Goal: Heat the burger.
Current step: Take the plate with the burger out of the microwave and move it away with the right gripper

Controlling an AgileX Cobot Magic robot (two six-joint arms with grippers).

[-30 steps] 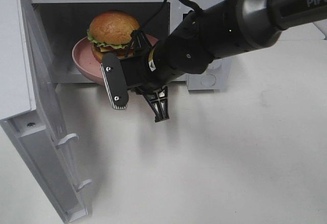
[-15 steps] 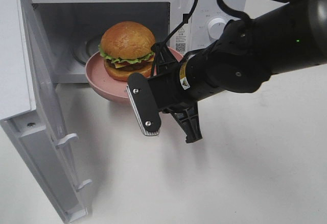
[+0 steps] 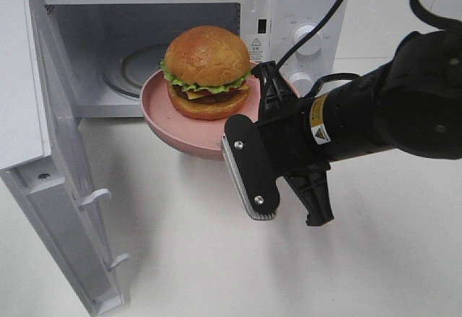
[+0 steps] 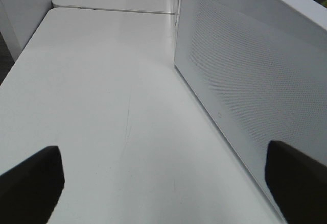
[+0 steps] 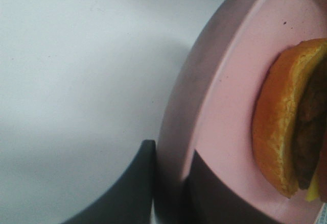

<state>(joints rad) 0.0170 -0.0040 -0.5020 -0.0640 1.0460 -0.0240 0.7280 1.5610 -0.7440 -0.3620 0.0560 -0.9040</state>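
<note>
The burger (image 3: 207, 61), with golden bun, green lettuce and dark patty, sits on a pink plate (image 3: 184, 133). My right gripper (image 3: 266, 80) is shut on the plate's right rim and holds it in the air just outside the open microwave (image 3: 303, 6), in front of its cavity. The right wrist view shows the fingers (image 5: 138, 188) clamped on the plate rim (image 5: 225, 106), with the burger (image 5: 283, 122) beside them. My left gripper (image 4: 163, 183) is open and empty, low over the white table beside the microwave door's mesh panel (image 4: 245, 81). It is out of sight in the exterior view.
The microwave door (image 3: 32, 107) stands swung open at the left, reaching toward the table's front. A glass turntable (image 3: 133, 68) lies in the cavity. The control knobs (image 3: 303, 37) are on the right of the microwave. The white table (image 3: 180, 259) spreads in front.
My right gripper has drawn the plate with the burger out of the microwave cavity, to the right and toward the front. The door has not moved.
</note>
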